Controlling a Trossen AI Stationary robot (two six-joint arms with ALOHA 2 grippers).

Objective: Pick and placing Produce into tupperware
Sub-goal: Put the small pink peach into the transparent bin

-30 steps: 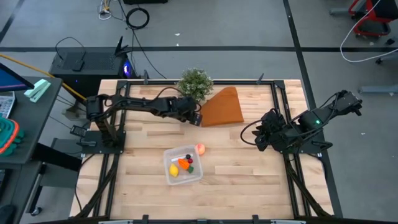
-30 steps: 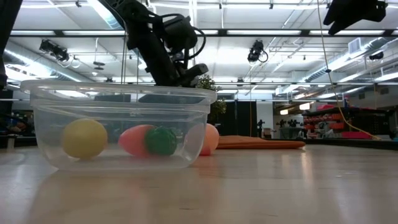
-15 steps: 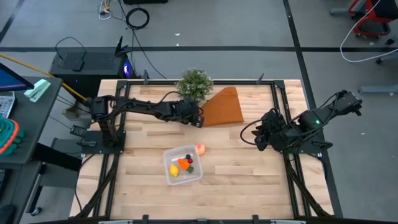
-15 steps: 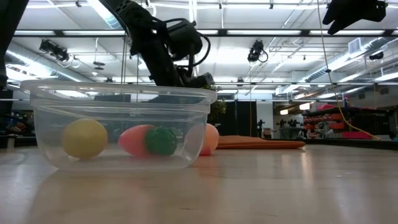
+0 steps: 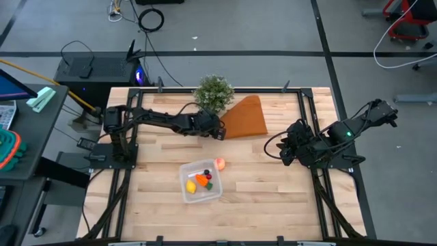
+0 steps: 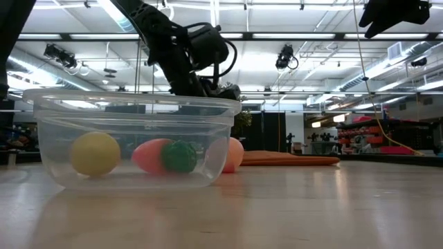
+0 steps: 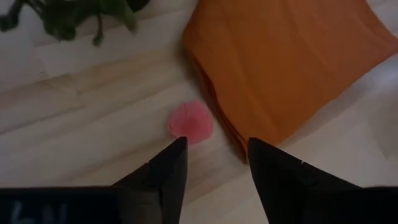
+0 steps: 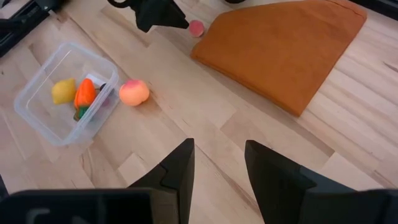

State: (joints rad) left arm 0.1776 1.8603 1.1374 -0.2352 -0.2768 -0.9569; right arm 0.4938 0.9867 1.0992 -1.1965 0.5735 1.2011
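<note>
The clear square tupperware (image 5: 201, 182) sits on the table's near middle and holds a yellow lemon (image 8: 63, 91), an orange carrot with a green top (image 8: 84, 94) and small dark bits. A peach-pink ball (image 5: 220, 163) rests on the table just off the container's far-right corner. A small pink-red piece (image 7: 189, 122) lies on the wood against the orange-brown wedge's edge. My left gripper (image 7: 214, 152) is open and hovers over this piece, the left finger's tip pointing at it in the wrist view, touching nothing. My right gripper (image 8: 217, 155) is open and waits at the table's right side.
The big orange-brown wedge (image 5: 244, 117) lies flat at the far middle, right beside the pink-red piece. A bushy green plant (image 5: 214, 92) stands at the far edge just behind my left gripper. Bare wood stretches between the tupperware and my right arm (image 5: 307, 145).
My left gripper has crept a little toward the table's right, closer to the wedge's edge, with the arm stretching out behind it. Its fingers have stayed open. The tupperware, the produce and my right arm have kept still.
</note>
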